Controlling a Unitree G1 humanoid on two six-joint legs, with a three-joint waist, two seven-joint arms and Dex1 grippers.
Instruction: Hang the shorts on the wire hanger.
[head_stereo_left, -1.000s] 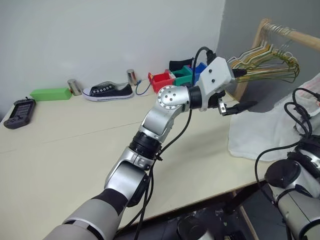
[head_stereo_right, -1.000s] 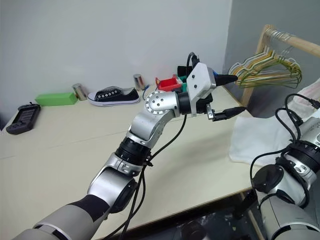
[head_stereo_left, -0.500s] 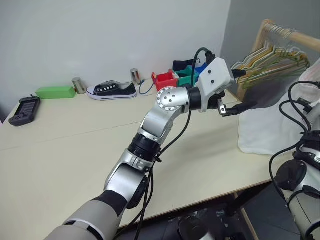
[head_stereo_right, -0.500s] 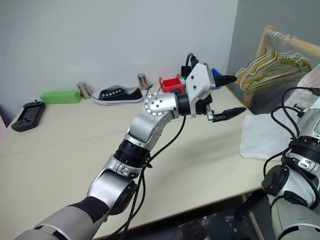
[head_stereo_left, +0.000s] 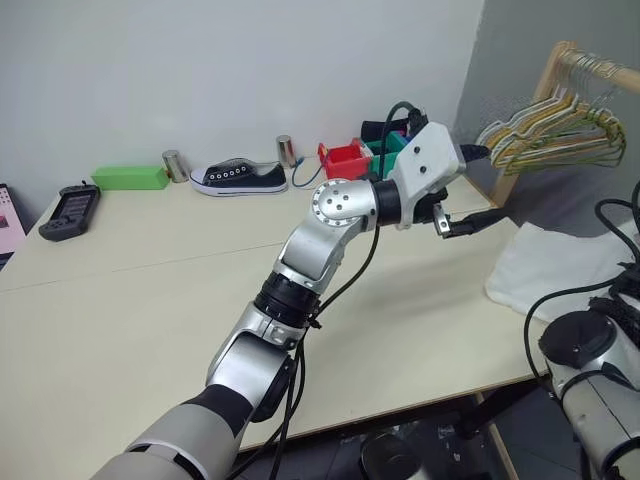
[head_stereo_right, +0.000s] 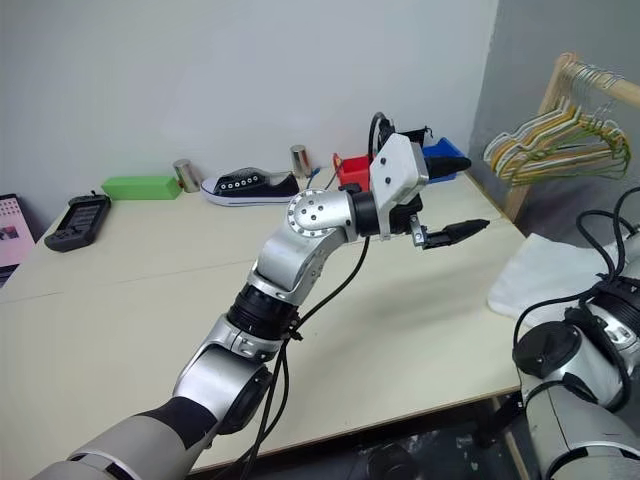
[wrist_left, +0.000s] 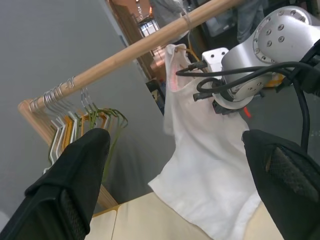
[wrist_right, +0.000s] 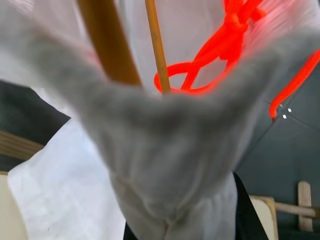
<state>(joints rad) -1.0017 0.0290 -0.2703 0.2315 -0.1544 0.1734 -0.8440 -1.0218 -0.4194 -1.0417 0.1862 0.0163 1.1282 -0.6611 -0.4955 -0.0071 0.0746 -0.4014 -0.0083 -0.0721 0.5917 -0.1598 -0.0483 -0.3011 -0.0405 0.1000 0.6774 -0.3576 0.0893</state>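
**Q:** What lies along the bench, far left corner to right?

**A:** Black handset (head_stereo_left: 69, 210) near the far left corner. Green box (head_stereo_left: 130, 177), a metal can (head_stereo_left: 176, 165), a black sneaker (head_stereo_left: 240, 177) and a second can (head_stereo_left: 285, 152) along the far edge. Then red (head_stereo_left: 345, 159), green and blue bins (head_stereo_right: 443, 159) toward the far right corner.

**Q:** Your left jaws?

**A:** My left gripper (head_stereo_left: 478, 190) hangs over the right part of the bench (head_stereo_left: 140, 300), pointing right, jaws spread wide, nothing between them. One black finger (wrist_left: 75, 180) shows on each side in the wrist view.

**Q:** The shorts?

**A:** The shorts (wrist_left: 205, 165) trail over the bench's right edge and rise to my right arm. My right jaws are closed on the shorts, bunched white cloth close to the wrist camera, orange drawstring (wrist_right: 215, 55) looped behind it.

**Q:** Hangers?

**A:** A bunch of hangers (head_stereo_left: 555, 130) on a wooden rail (wrist_left: 145, 47) past the right edge. I can't single out the wire hanger.
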